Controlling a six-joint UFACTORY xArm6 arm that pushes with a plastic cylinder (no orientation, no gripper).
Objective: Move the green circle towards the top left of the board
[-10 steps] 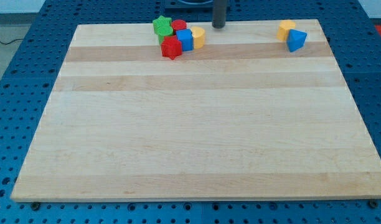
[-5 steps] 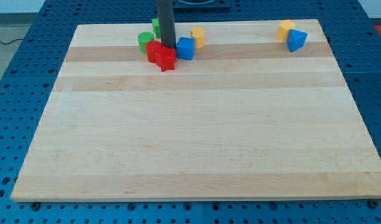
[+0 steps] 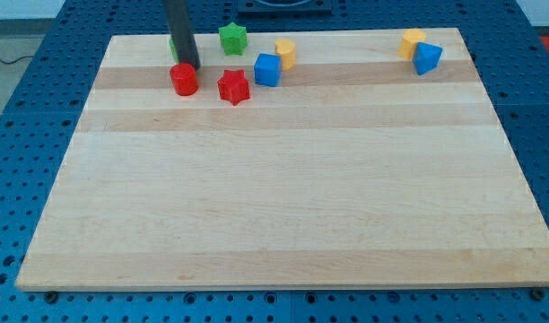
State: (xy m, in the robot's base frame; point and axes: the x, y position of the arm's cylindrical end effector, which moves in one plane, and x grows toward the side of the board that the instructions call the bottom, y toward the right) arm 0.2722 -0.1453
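My tip [image 3: 189, 66] is near the board's top left, just above the red cylinder [image 3: 184, 79] and touching or almost touching it. A sliver of the green circle [image 3: 172, 48] shows at the rod's left side; the rest is hidden behind the rod. The green star [image 3: 231, 38] lies to the right of the rod near the top edge. The red star [image 3: 232, 86] lies to the right of the red cylinder.
A blue cube [image 3: 267, 69] and a yellow block [image 3: 285, 52] lie right of the red star. Another yellow block [image 3: 413, 41] and a blue block [image 3: 427, 58] sit at the top right. The wooden board [image 3: 274, 197] lies on a blue perforated table.
The rod has swept left along the top edge through the cluster. The green circle and red cylinder have moved left with it; the green star and red star are now spread apart.
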